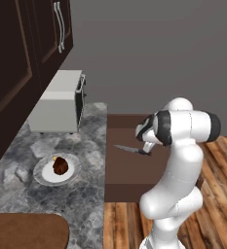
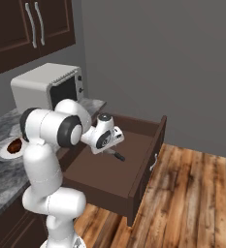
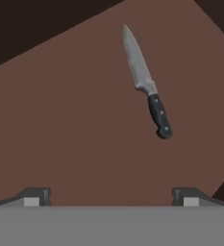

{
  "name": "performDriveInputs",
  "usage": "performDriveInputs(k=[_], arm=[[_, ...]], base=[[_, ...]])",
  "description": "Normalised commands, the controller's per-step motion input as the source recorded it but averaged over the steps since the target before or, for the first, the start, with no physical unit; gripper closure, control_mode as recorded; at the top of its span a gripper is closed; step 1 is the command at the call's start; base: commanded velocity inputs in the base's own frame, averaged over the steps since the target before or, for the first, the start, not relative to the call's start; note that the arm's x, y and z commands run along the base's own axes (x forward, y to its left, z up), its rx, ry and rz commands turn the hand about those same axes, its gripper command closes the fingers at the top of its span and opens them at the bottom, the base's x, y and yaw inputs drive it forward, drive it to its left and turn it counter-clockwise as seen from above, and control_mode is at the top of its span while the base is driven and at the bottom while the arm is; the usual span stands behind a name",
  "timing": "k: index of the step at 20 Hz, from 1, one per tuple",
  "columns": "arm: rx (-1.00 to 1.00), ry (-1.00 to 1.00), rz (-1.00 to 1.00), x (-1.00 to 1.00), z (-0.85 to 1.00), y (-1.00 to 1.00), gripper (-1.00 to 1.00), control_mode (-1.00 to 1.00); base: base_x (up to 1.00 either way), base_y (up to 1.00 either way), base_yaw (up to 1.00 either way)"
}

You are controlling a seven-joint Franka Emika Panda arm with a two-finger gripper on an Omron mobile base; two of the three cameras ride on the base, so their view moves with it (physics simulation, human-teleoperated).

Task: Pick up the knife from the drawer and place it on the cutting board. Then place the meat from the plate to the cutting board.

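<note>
Currently the end effector (image 3: 111, 194) hung wide open and empty above the drawer (image 2: 143, 160), the knife (image 3: 147, 84) flat on its floor, off-centre from the fingers; a straight descent risked missing the handle or pinching the thin blade, so it slipped

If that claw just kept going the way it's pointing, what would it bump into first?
Probably the bare floor of the open drawer. The open gripper points down into it, and the knife lies off to one side of its line.

Open drawer (image 2: 148, 140) holding knife (image 3: 146, 85), marble counter (image 1: 85, 194) bearing plate (image 1: 39, 172), cutting board (image 1: 27, 231), toaster oven (image 1: 59, 102)
</note>
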Motion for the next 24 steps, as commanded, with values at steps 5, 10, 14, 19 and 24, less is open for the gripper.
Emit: performDriveInputs(k=[5, 10, 14, 19, 24], arm=[[0.0, 0.01, 0.02, 0.29, -0.1, 0.07, -1.0, -1.0], [0.0, 0.01, 0.0, 0.36, -0.27, 0.01, -1.0, -1.0], [0.01, 0.0, 0.01, 0.26, -0.39, -0.04, -1.0, -1.0], [0.0, 0.0, 0.02, 0.14, -0.41, -0.06, -1.0, -1.0], [0.0, 0.0, 0.01, 0.15, -0.39, -0.05, -1.0, -1.0]], base=[[0.0, 0.0, 0.0], [0.0, 0.0, 0.0], [0.0, 0.0, 0.0], [0.0, 0.0, 0.0], [0.0, 0.0, 0.0]])
